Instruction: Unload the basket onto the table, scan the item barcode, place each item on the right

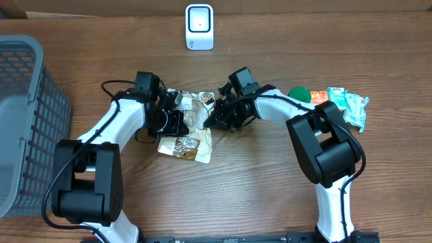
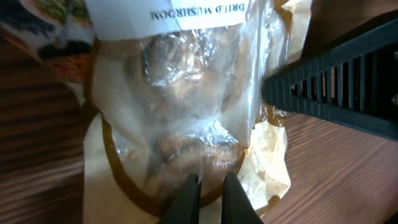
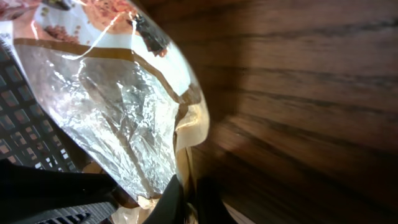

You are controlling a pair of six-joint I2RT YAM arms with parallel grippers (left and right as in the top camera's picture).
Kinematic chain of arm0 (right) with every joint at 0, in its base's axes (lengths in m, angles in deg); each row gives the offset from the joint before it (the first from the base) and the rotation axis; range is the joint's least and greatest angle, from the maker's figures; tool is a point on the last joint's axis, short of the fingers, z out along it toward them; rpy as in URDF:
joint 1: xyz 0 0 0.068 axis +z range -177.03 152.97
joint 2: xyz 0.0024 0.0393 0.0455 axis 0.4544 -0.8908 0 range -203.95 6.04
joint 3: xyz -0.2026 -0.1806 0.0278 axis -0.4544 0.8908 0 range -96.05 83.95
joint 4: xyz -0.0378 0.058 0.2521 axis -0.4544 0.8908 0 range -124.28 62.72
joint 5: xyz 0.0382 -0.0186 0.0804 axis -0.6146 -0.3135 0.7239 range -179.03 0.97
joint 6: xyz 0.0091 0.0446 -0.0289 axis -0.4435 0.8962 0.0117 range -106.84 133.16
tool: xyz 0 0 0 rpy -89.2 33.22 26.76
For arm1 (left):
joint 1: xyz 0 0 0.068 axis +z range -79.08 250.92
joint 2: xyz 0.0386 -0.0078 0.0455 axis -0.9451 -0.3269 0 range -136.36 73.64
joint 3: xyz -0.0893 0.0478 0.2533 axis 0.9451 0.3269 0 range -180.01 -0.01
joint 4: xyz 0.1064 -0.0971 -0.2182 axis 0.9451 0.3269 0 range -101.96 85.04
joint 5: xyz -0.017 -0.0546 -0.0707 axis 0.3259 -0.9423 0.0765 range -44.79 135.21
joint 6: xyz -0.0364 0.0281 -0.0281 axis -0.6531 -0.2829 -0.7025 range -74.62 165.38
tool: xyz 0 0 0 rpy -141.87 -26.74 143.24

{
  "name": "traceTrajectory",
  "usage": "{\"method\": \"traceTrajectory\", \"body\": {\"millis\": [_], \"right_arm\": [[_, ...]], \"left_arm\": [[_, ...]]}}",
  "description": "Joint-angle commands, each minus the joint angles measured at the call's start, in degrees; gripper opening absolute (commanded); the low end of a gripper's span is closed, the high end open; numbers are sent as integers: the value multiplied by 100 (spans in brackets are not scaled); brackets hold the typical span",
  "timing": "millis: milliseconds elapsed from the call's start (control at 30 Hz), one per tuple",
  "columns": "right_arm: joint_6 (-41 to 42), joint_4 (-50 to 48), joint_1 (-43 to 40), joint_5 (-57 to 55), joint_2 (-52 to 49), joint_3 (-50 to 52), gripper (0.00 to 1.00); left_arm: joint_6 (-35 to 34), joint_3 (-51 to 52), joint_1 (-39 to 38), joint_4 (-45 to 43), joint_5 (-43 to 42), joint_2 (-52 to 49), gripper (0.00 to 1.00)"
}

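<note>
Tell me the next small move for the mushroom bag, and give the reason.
Probably lift the mushroom bag slightly off the table and carry it toward the scanner. The right hand is pinched shut on its edge, so it looks secured. Its lower part seems to lie on the wood, well short of the white scanner at the far edge.

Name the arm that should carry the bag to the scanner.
Right, probably: the left hand is shut on nothing above the bag, while the right hand pinches a crumpled edge. The scanner lies about equally far from both.
</note>
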Motion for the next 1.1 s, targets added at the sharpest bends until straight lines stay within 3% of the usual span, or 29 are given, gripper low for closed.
{"method": "traceTrajectory", "body": {"millis": [0,133,267,633,867,1067], "right_arm": [[-24,42,-17,-553,-37,168,13],[-26,44,-17,-546,-37,168,22],[-46,11,-17,-549,-39,168,38],[-46,4,-17,-551,-39,168,41],[-63,-15,-17,-551,-39,168,41],[-63,-59,-17,-551,-39,168,42]], "left_arm": [[-337,293,4,-68,402,-63,4],[-544,507,4,-310,428,-63,4],[-651,667,4,-472,422,-63,4],[-400,417,160,-883,-820,-52,4],[212,-791,691,739,-581,7,4],[337,-654,901,649,-232,-76,4]]}}
